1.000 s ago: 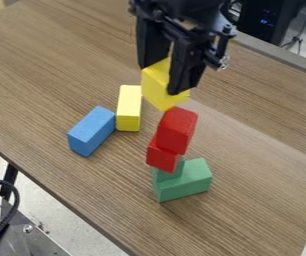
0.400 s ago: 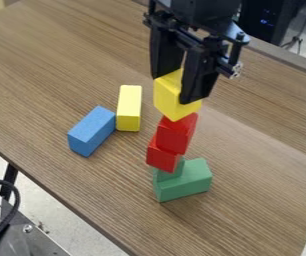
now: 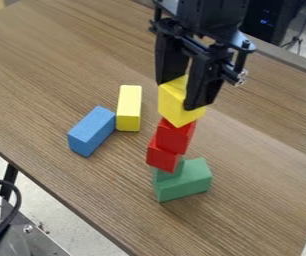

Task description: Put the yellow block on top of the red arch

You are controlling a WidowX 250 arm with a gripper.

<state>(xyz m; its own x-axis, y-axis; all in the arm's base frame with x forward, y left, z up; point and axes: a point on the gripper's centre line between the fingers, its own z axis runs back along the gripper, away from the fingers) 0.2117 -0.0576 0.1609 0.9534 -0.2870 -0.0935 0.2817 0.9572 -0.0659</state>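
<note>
Wood-grain desk [image 3: 55, 70] supports the work. Current step, as judged: final placement. Hand [image 3: 180, 95] is clamped on the yellow block [image 3: 181, 112], located at the top of the red arch [image 3: 174, 139]; full seating cannot be confirmed. Next: align, seat level, release. Visible count: held yellow block, one; loose yellow block [image 3: 129, 107], one; blue block [image 3: 91, 131], one; red sections, two, possibly separate; green support [image 3: 184, 181], apparently one.

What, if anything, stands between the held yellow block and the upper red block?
Nothing visible. The yellow block in the black gripper overlaps the upper red block in this view; whether they touch is unclear.
</note>
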